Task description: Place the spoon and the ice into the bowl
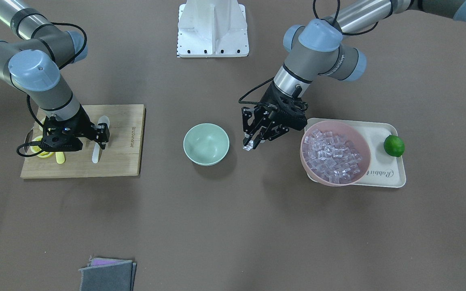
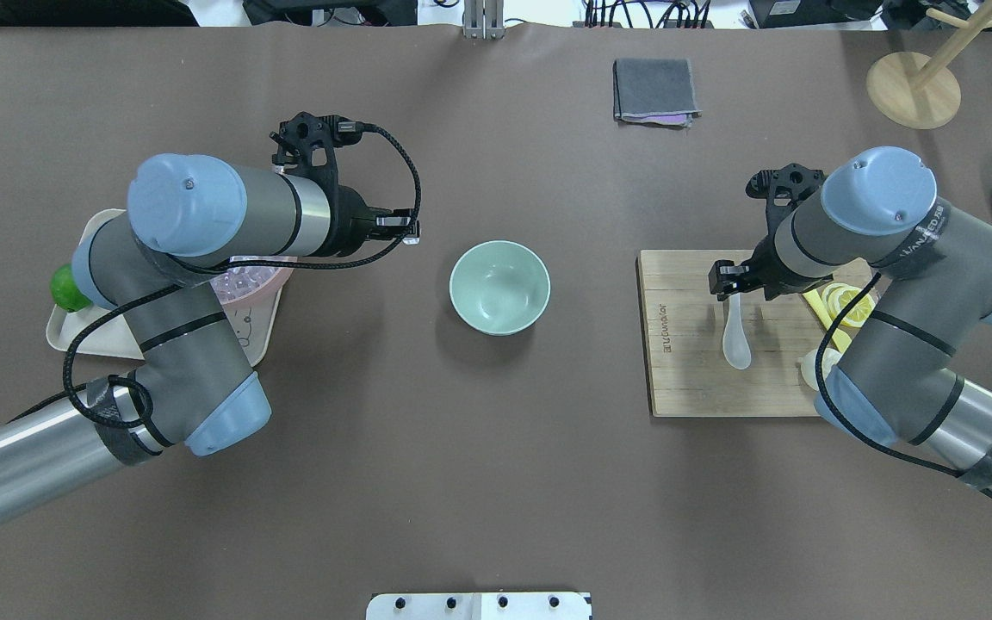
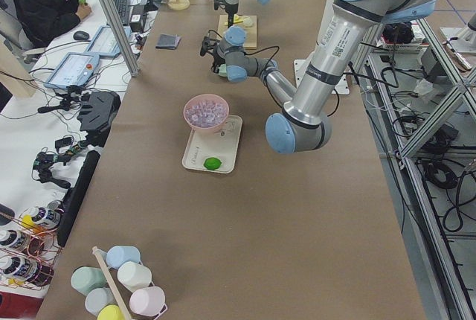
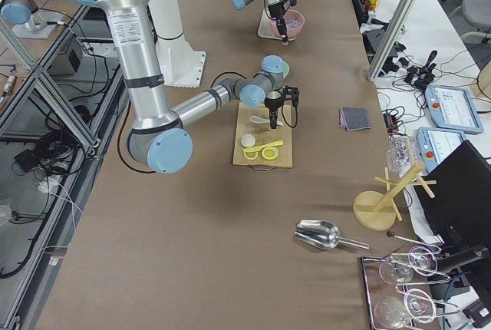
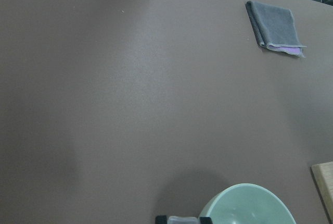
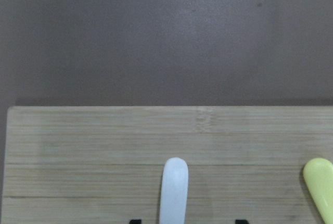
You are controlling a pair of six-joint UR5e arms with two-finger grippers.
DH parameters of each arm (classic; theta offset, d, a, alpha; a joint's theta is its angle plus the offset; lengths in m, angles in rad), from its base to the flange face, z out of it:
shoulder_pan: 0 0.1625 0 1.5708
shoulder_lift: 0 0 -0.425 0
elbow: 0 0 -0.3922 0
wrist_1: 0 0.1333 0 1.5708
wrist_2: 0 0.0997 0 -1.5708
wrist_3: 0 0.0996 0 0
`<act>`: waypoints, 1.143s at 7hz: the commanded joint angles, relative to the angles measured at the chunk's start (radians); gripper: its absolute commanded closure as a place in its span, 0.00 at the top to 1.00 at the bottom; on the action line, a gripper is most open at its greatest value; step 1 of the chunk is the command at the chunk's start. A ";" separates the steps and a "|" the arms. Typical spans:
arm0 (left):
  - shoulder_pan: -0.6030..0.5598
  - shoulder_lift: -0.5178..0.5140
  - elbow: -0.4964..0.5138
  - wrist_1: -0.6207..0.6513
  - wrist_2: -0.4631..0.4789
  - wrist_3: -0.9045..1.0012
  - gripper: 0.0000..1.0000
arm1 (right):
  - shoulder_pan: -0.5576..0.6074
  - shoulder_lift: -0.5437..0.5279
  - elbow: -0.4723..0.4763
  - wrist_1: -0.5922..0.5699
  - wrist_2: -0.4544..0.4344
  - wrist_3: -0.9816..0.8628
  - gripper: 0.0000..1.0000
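One small clear glassy ice cube (image 1: 248, 147) is pinched in the left gripper (image 1: 251, 142). The jaws are closed down to the cube's width. You can confirm it in the left wrist view: the cube sits between the two black tips at the bottom edge.

The cube is just beside the rim of the small round pale mint-green bowl (image 1: 206, 144), on the side toward the pink bowl. It is not over the opening. The mint bowl is empty and sits mid-table between the two arms.

The small glossy white ceramic spoon (image 2: 734, 334) lies flat on the light wooden cutting board (image 2: 685, 379). Its scoop points toward the robot and its handle points away.

The right gripper (image 2: 730, 286) is at the handle end, jaws wide apart and holding nothing. In the right wrist view you get one fingertip on each side of the handle, with a gap on both sides. I can't tell whether the tips reach the board.

- **Ice side:** a larger pink bowl (image 1: 364, 141) full of clear cubes sits on a cream rectangular tray (image 1: 395, 169). A green lime (image 1: 394, 146) is on the same tray just beside it.
- **Board:** a yellow plastic knife (image 1: 60, 158) and yellow lemon slices (image 2: 845, 301) lie beside the spoon, partly under the right arm.
- **Your edge of the table:** a folded grey cloth (image 1: 107, 275), well apart from everything else.
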 commanded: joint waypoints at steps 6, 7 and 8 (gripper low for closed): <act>0.001 0.001 -0.004 0.000 0.000 0.001 0.00 | -0.021 0.025 -0.014 0.000 -0.001 0.001 0.00; 0.007 -0.004 -0.005 0.000 0.002 -0.007 0.00 | -0.015 0.060 -0.010 -0.003 0.008 0.003 0.00; 0.027 -0.012 -0.002 0.000 0.003 -0.007 0.00 | -0.004 0.071 0.004 -0.004 0.019 0.008 0.00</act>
